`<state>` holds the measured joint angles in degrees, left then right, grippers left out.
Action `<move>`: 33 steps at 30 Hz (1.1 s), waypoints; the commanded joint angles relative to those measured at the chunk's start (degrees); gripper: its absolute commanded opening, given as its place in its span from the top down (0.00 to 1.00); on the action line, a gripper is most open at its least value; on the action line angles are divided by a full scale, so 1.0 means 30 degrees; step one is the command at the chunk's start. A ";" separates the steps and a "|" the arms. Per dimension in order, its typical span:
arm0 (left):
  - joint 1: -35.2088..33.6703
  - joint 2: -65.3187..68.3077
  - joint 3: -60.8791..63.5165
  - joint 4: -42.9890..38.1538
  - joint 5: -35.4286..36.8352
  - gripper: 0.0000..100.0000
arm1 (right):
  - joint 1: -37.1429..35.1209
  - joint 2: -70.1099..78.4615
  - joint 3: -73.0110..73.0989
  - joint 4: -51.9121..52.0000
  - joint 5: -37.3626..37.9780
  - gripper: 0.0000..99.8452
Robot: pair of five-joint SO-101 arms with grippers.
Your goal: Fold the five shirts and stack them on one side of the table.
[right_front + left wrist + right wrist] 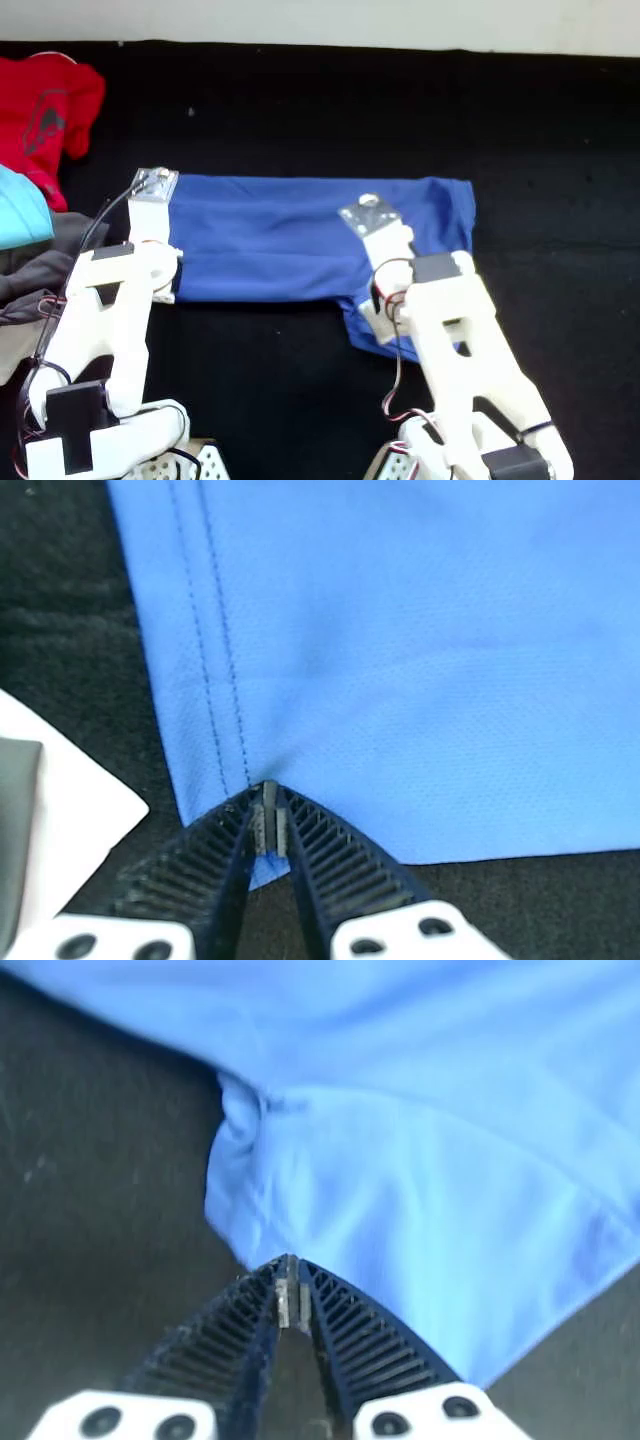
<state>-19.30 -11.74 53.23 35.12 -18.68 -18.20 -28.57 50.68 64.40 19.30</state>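
Left hand [268, 805], right hand [290, 1282] on blue shirt [290, 235]

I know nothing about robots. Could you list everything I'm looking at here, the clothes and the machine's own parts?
Blue fabric shirt: one, blue, lying flat across the middle of the table.
Red fabric shirt: one, red, crumpled at the far left corner.
Turquoise cloth garment: one, turquoise, at the left edge, nearer than the red shirt.
Dark grey cloth garment: one, dark grey, at the left edge, partly under the turquoise one.
Black table surface: one, black, beneath everything.
Left gripper: one, black ribbed fingers, shut on the blue shirt's stitched hem corner.
Right gripper: one, black ribbed fingers, shut on another edge of the blue shirt.
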 commanded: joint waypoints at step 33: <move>-0.0337 -0.0366 0.0015 -0.0557 0.0117 0.99 | -0.1099 0.1626 -0.3678 0.7223 0.3634 0.78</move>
<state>-19.30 -11.74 53.23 35.12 -18.68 -22.15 -23.82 40.13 83.38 25.80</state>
